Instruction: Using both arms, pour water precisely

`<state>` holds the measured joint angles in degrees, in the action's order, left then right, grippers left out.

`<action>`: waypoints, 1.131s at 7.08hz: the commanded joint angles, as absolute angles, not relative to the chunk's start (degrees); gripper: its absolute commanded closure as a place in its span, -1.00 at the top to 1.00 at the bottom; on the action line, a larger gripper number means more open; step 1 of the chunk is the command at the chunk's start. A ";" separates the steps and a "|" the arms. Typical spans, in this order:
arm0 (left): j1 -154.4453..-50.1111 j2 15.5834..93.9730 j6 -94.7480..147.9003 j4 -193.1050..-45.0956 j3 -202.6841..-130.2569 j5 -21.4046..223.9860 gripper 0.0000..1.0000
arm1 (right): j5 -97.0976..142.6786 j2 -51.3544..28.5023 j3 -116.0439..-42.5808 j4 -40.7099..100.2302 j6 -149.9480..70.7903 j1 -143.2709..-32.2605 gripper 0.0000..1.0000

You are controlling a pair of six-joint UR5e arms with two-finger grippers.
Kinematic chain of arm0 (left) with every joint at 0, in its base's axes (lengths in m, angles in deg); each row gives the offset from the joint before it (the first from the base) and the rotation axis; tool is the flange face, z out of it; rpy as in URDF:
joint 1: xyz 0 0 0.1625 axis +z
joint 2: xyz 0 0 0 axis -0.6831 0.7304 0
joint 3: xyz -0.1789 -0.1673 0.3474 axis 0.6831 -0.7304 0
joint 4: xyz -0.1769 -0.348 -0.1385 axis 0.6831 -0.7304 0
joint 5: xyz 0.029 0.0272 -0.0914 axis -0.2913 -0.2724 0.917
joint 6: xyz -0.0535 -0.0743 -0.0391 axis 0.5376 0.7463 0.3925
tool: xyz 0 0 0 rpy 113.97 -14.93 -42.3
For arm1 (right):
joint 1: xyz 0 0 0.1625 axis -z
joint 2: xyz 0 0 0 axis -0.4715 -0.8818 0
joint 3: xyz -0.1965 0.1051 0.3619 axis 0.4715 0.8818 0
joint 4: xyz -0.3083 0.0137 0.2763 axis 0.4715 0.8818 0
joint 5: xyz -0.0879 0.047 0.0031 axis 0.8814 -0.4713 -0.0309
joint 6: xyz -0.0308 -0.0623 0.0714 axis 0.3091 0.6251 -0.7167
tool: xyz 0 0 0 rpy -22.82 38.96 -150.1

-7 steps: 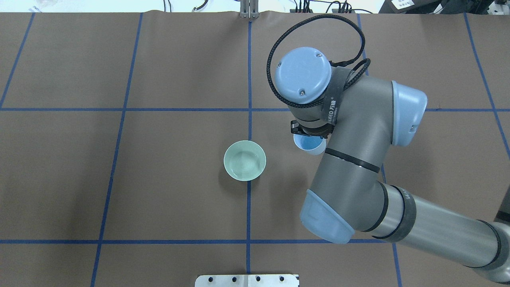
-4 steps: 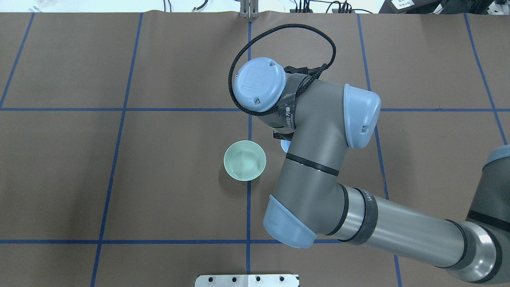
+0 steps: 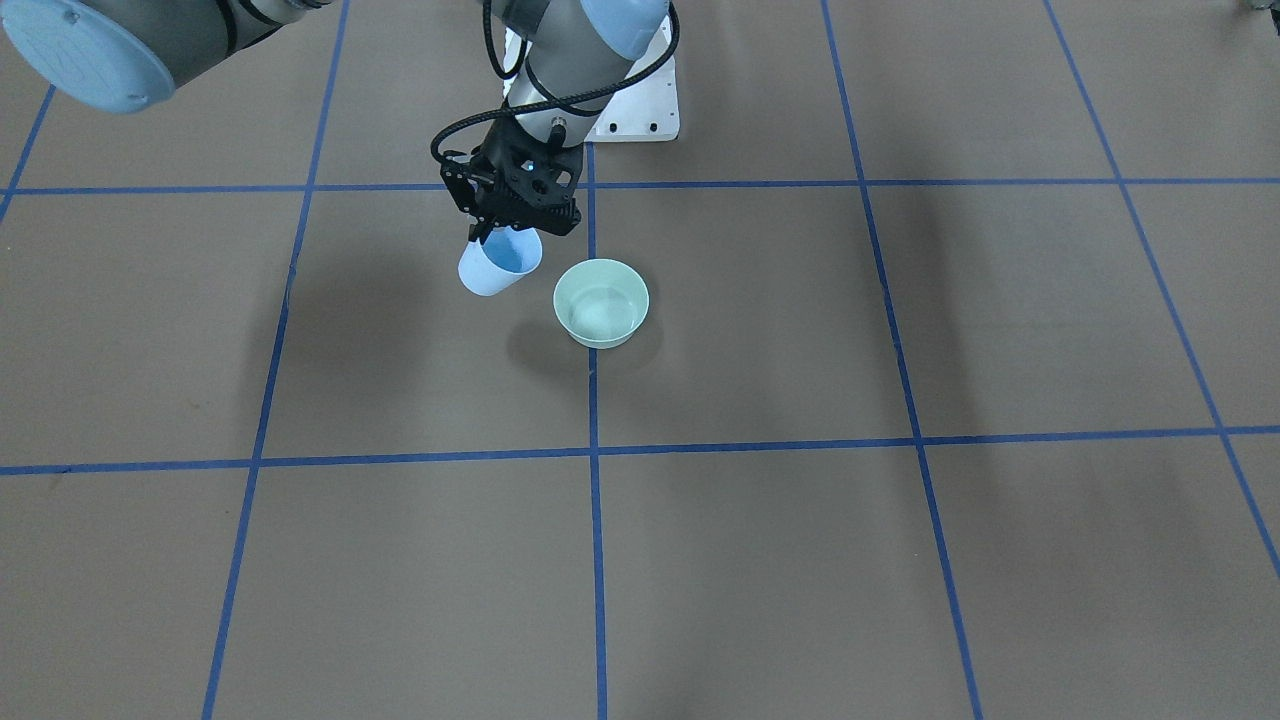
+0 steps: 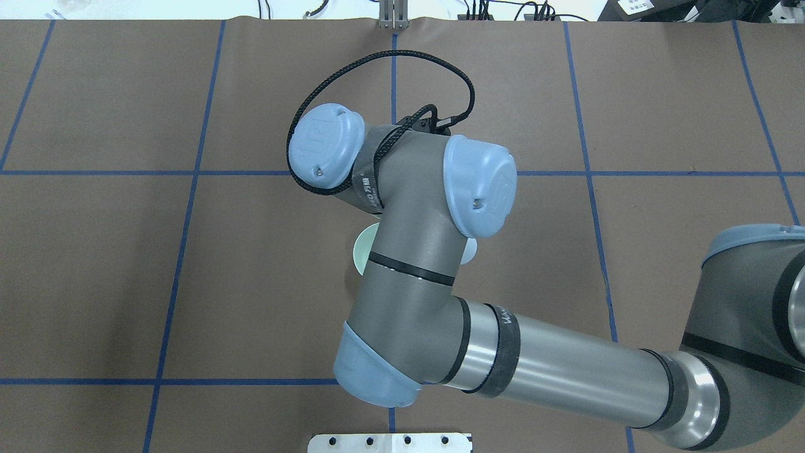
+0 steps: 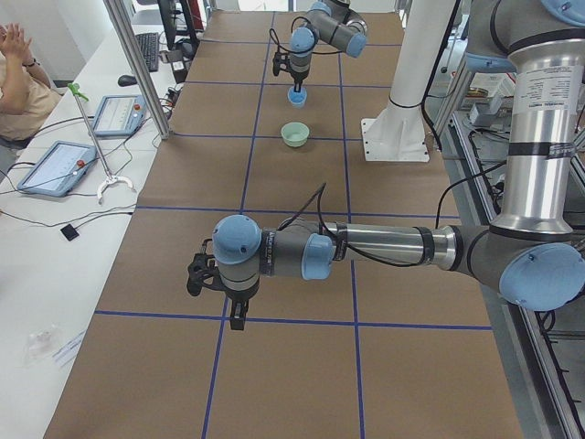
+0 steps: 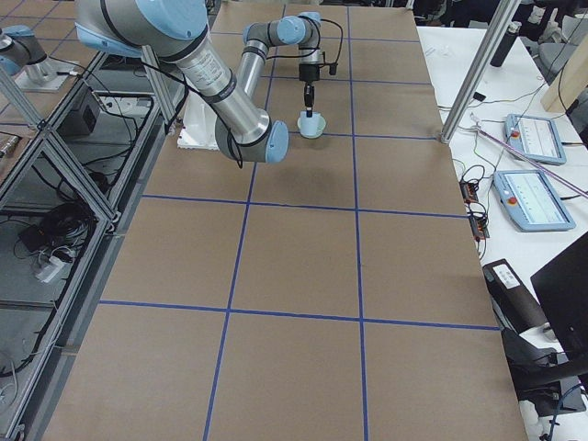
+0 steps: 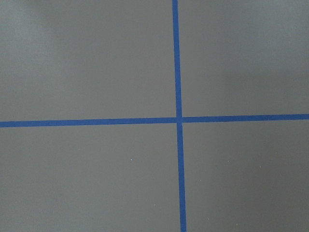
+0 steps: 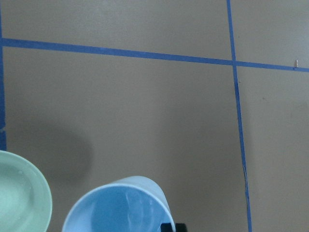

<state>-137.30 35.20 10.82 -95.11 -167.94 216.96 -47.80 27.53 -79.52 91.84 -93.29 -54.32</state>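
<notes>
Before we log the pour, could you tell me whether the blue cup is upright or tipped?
Tipped: the blue cup, held by the right gripper, leans with its mouth toward the green bowl.

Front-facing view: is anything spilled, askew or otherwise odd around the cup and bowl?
Nothing stands out. The right gripper holds the blue cup tilted in the air beside the green bowl, which sits upright. No puddle shows on the brown table near them.
</notes>
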 commanded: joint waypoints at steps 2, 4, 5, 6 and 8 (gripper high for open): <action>-137.30 35.27 10.79 -95.46 -167.17 216.95 1.00 | -47.01 32.36 -71.06 93.36 -93.92 -53.54 -1.00; -137.30 35.27 10.70 -95.55 -166.73 217.04 1.00 | -45.86 35.96 -65.88 96.36 -93.92 -52.92 -1.00; -137.30 35.27 10.70 -95.55 -166.38 217.04 1.00 | -44.55 36.40 -64.29 96.54 -93.92 -52.40 -1.00; -137.21 35.27 10.70 -95.55 -166.38 217.04 1.00 | -43.84 38.32 -61.23 98.45 -93.92 -51.96 -1.00; -137.21 35.36 10.70 -95.55 -165.94 217.04 1.00 | -43.66 41.58 -57.44 100.49 -93.92 -51.52 -1.00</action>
